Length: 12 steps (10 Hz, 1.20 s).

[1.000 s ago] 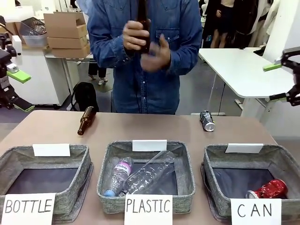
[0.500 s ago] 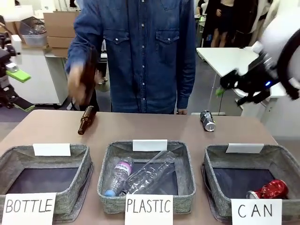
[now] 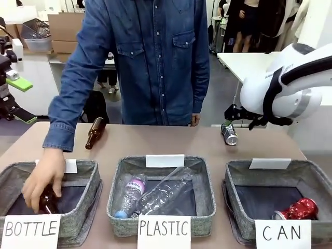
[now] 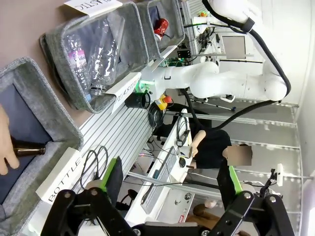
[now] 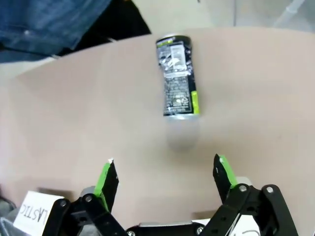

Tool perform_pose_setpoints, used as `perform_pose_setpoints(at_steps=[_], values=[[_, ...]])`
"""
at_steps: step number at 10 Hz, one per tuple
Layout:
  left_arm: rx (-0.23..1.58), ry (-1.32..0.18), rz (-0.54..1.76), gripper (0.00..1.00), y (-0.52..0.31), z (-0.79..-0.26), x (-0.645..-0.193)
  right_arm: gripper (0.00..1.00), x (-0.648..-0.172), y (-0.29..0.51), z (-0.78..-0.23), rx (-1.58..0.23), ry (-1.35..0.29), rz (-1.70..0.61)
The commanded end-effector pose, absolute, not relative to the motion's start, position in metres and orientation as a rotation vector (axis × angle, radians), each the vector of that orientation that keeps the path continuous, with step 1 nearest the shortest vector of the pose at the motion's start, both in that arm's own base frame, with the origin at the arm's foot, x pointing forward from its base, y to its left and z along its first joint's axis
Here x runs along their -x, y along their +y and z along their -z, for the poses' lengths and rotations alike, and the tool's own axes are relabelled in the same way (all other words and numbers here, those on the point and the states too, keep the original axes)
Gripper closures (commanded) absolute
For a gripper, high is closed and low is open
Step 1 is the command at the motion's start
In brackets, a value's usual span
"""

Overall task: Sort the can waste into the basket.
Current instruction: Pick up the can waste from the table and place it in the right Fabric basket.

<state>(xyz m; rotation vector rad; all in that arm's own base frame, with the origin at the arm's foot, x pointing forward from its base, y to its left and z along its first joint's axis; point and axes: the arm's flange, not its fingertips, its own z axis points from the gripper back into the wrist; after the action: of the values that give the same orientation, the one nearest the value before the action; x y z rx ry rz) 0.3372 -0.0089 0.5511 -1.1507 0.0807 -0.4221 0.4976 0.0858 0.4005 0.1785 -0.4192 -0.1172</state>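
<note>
Two clear plastic bottles [image 3: 165, 193] lie inside the grey PLASTIC bin [image 3: 208, 193]. Just left of that bin stands the BOTTLE bin [image 3: 84, 212]. Beyond the PLASTIC bin's far-left corner, a brown glass bottle [image 3: 95, 133] lies on the table [image 3: 155, 141].

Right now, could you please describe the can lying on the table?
Find the grey basket marked CAN on the robot's right. Beyond it, a black-printed can lies on the bare tabletop. Unlike the crushed red can inside the basket, it is dark, though also dented.
</note>
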Motion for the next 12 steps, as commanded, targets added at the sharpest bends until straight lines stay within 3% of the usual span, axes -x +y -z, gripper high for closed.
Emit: perform_pose_setpoints(at_steps=[1, 2, 9, 12], values=[[1.141, 0.079, 0.450, 0.00, -0.006, -0.552, -0.334, 0.00, -0.477, 0.089, -0.424, -0.215, -0.442, 0.126], [1.141, 0.079, 0.450, 0.00, -0.006, -0.552, -0.334, 0.00, -0.477, 0.089, -0.424, -0.215, -0.442, 0.126], [1.141, 0.079, 0.450, 0.00, -0.006, -0.552, -0.334, 0.00, -0.595, 0.099, -0.334, -0.109, -0.321, 0.059], [1.141, 0.079, 0.450, 0.00, -0.006, -0.552, -0.334, 0.00, -0.601, 0.099, -0.317, -0.057, -0.312, 0.083]])
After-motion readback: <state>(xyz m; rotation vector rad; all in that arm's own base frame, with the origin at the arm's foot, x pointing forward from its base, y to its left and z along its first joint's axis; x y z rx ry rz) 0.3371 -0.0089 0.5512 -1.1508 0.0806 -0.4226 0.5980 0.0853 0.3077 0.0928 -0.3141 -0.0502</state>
